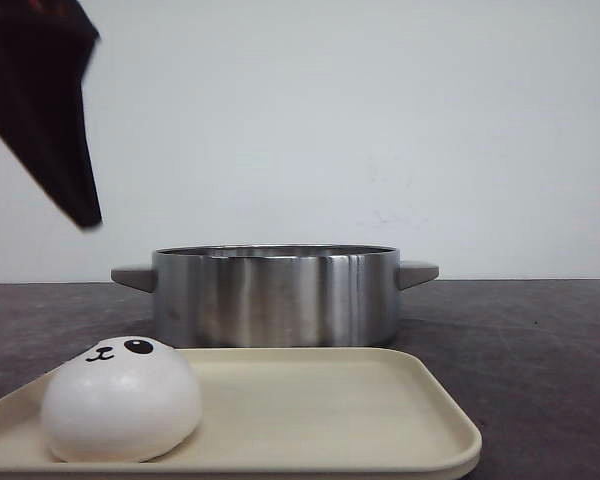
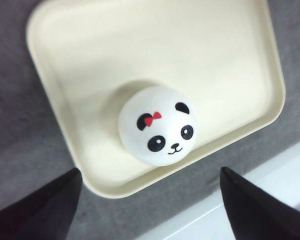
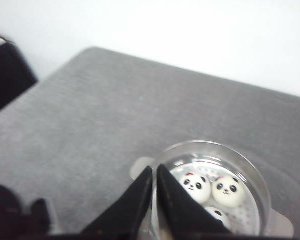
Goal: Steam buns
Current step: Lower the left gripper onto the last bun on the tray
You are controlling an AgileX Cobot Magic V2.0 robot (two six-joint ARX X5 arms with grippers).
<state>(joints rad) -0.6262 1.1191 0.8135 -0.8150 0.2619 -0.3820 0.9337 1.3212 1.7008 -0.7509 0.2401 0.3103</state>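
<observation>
Buns first: you have four in all, and they are split between two places. Three panda buns (image 3: 210, 192) already sit inside the steel pot (image 1: 276, 296) on its perforated steamer insert (image 3: 242, 217), as your right wrist camera shows; one of them is half hidden behind the right gripper (image 3: 154, 175). The fourth, the panda bun with a red bow (image 2: 159, 125), rests alone on the cream tray (image 1: 380, 400), near the tray's left end in the front view and upright, face up.

The placement makes sense for the job. The tray serves as the staging spot just in front of the pot, so each bun has only a short carry over the rim. One tray, one pot, one bun left to move, by my judgement.

Your left gripper (image 2: 150, 200) hangs directly above that last bun with its jaws spread wide and nothing between them, each finger well clear of the dome, which looks like the line-up for a descent and grasp. Your right gripper is high up and off to the side of the pot with its fingers pressed together and holding nothing, still moving, out of the left arm's path.
</observation>
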